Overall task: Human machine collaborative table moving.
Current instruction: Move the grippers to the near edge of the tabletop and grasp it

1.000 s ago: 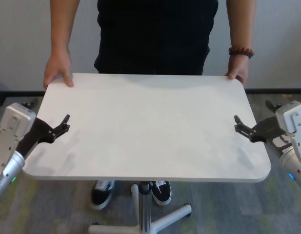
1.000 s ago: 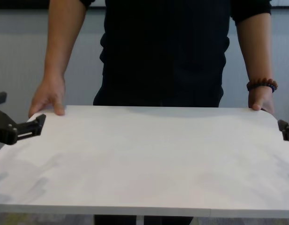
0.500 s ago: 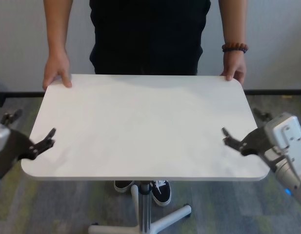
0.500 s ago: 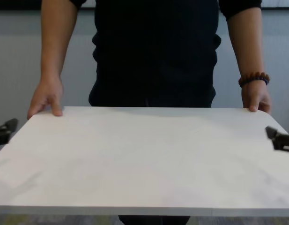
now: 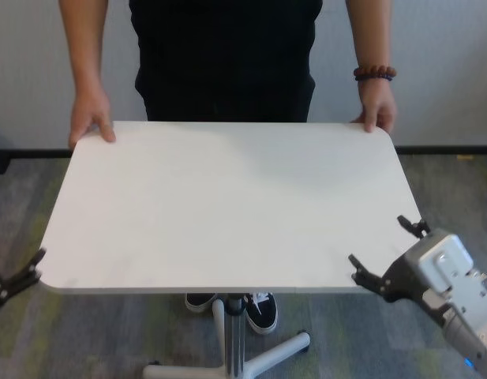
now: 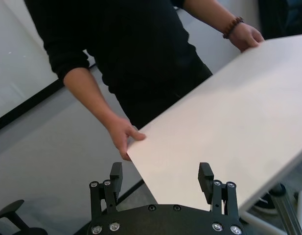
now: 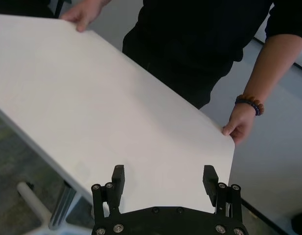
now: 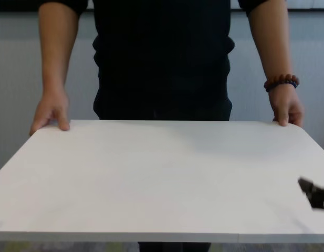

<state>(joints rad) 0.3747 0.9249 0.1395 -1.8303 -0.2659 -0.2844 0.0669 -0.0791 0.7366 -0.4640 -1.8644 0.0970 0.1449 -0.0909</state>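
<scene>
Grey-green carpet ran up to a pale wall with a dark skirting strip, and the white table stood in the middle of it on its slim metal pole.

The right gripper hung at the table's near right corner, its black fingers spread wide and empty, one tip showing over the near edge and the other beside the right edge, the silver-grey arm trailing off behind it. From its own wrist the two fingers straddled the corner of the tabletop, open on nothing. The left gripper sat just off the near left corner, also standing wide with nothing between its fingers, which framed the table's edge in the wrist view.

Across the tabletop stood the human in a black top, one hand on each far corner, fingers curled over the edge, a brown bead bracelet on the wrist at the robot's right.
</scene>
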